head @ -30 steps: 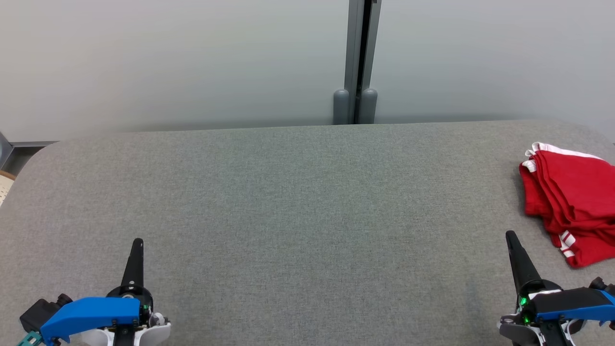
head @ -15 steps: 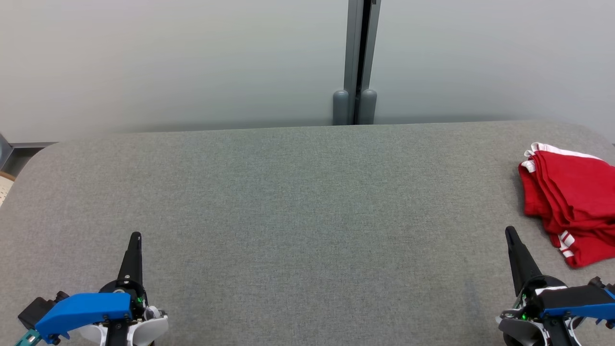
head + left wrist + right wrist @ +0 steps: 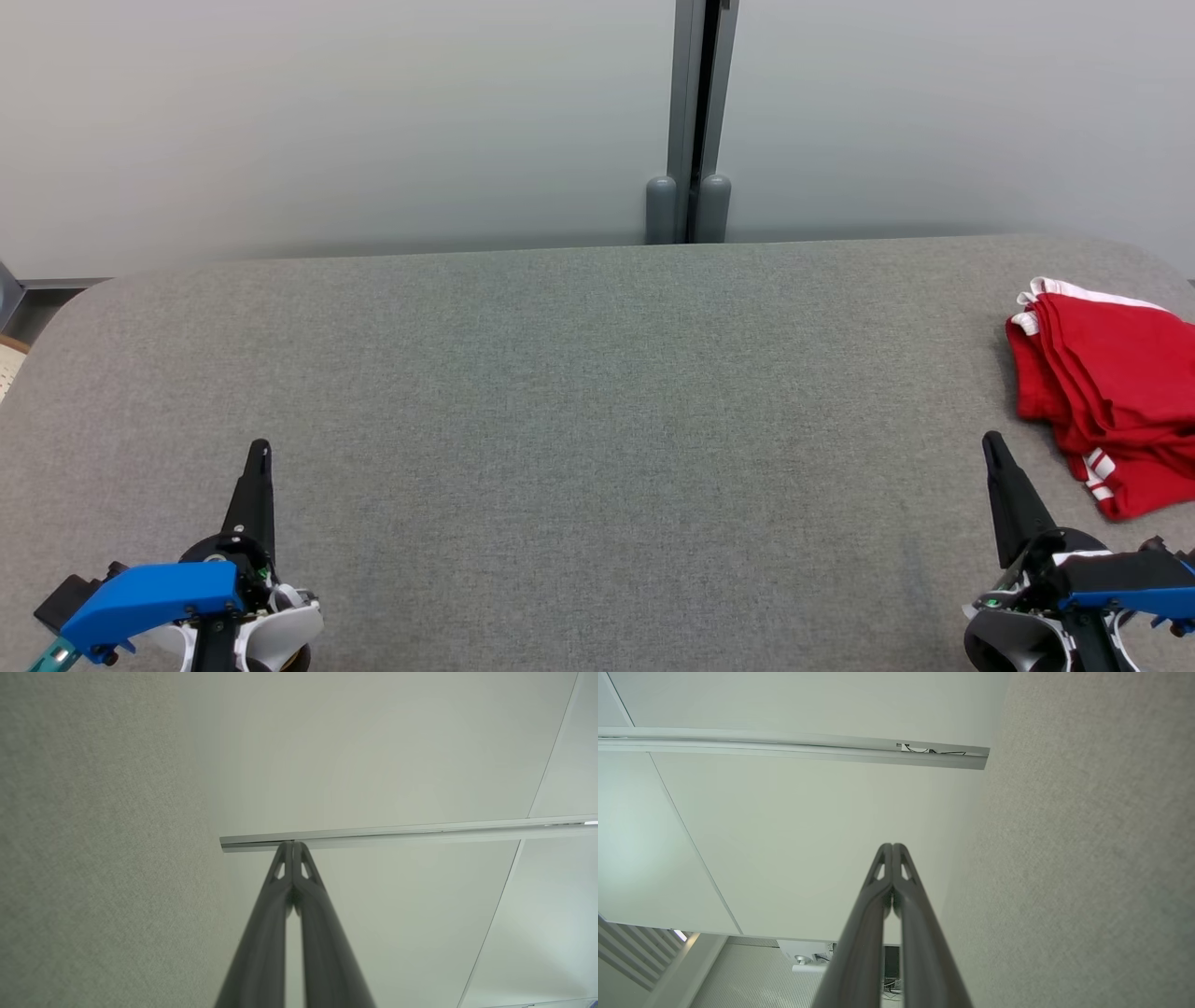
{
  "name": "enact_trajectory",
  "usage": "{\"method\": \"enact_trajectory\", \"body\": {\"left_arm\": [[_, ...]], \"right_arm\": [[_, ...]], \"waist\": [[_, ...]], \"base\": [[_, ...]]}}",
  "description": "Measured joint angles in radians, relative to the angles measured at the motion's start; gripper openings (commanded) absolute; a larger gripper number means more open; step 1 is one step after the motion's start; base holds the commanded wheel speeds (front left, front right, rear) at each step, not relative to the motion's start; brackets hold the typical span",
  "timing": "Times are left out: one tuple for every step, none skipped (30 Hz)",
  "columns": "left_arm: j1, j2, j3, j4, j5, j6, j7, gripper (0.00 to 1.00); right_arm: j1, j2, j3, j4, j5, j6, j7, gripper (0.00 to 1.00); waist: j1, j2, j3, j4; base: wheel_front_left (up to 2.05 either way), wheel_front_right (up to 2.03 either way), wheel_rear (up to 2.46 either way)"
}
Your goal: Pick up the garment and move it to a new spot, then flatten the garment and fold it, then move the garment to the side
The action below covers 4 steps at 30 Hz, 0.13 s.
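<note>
Red garment with white trim lies folded in a bundle at the far right of the grey fabric table, and the frame's right edge cuts it off. Its long axis runs from the far end to the near end, tilted so that the near end sits further right. The far-left corner shows a white hem. The near end shows short white stripes on the red. Stacked fold edges line its left side and face the table's middle. The top layer is smooth, with layered creases along the left and near edges.

Right gripper is at the lower right, pointing up the head view and leaning slightly left. Its tip is near the garment's near-left edge but apart from it, not touching. The jaws are pressed together and hold nothing. In the right wrist view the fingers meet at the tip, with table on the right and pale wall panels on the left.

Left gripper is at the lower left, well apart from the garment, across the table. It is also closed and empty; in the left wrist view the fingers touch at the tip.

A grey post stands behind the table's far edge against the pale wall.
</note>
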Motion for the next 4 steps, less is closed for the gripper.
{"method": "enact_trajectory", "body": {"left_arm": [[0.000,0.000,0.001,0.000,-0.005,0.000,0.002,0.00],[-0.001,-0.001,0.002,0.000,-0.011,0.000,0.003,0.00],[-0.001,-0.002,0.003,-0.001,-0.017,0.000,0.006,0.00],[-0.003,-0.002,0.005,-0.001,-0.022,0.000,0.007,0.00]], "right_arm": [[0.000,0.000,0.000,0.000,0.007,0.000,0.000,0.00],[0.000,0.000,0.000,0.000,0.014,0.000,0.001,0.00],[-0.001,0.000,0.000,0.000,0.020,0.000,0.003,0.00],[-0.001,0.000,0.000,0.000,0.027,0.000,0.003,0.00]], "waist": [[0.0000,0.0000,0.000,0.000],[0.0000,0.0000,0.000,0.000],[0.0000,0.0000,0.000,0.000],[0.0000,0.0000,-0.001,0.000]], "base": [[0.00,0.00,0.00],[0.00,0.00,0.00],[0.00,0.00,0.00],[0.00,0.00,0.00]]}}
